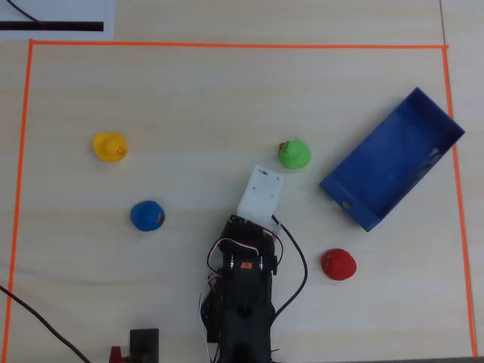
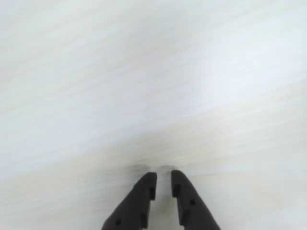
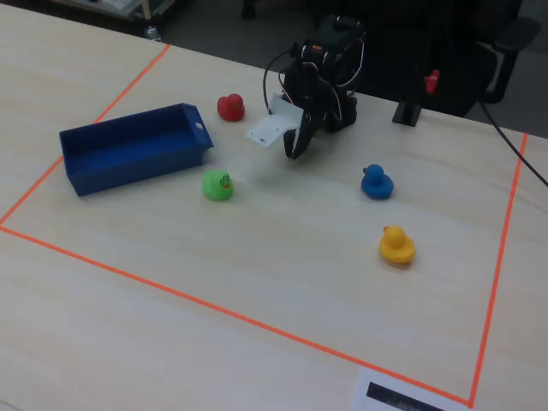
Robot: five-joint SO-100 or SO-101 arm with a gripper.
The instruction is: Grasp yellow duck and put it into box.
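The yellow duck (image 1: 110,147) stands on the pale wooden table at the left in the overhead view, and at the front right in the fixed view (image 3: 396,245). The blue box (image 1: 397,155) lies open and empty at the right; in the fixed view (image 3: 128,147) it is at the left. My gripper (image 3: 295,155) hangs near the table's middle, far from both. In the wrist view my gripper (image 2: 163,179) is shut and empty, with only a thin slit between the black fingers, over bare table. The duck and box are out of the wrist view.
A green duck (image 1: 294,153) sits just beyond the white wrist mount (image 1: 261,193). A blue duck (image 1: 147,215) is to its left and a red duck (image 1: 338,264) to the right of the arm base (image 1: 242,302). Orange tape (image 1: 227,44) borders the work area.
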